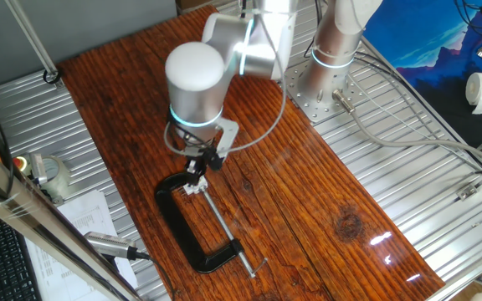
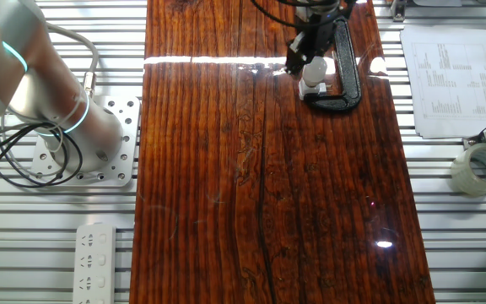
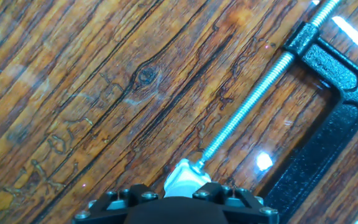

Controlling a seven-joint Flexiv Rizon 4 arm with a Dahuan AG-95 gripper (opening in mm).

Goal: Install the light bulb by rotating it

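Observation:
The light bulb [image 2: 313, 71] is a small whitish knob standing upright on the white socket block [image 2: 311, 89], which sits in the mouth of the black C-clamp [image 2: 347, 78]. My gripper [image 2: 308, 61] comes down from above and its dark fingers are shut on the bulb. In one fixed view the gripper [image 1: 196, 176] hangs over the clamp [image 1: 187, 236], with a bit of white showing under it. The hand view shows the bulb [image 3: 183, 175] as a pale shape just ahead of the gripper body, touching the end of the clamp screw [image 3: 247, 109]. The fingertips are hidden there.
The clamp lies on a dark wooden board [image 1: 308, 209] over a slatted metal table. A tape roll [image 2: 479, 169] and a printed sheet [image 2: 445, 80] lie beside the board. The arm's base [image 2: 83, 143] and a power strip [image 2: 95, 262] are on the other side.

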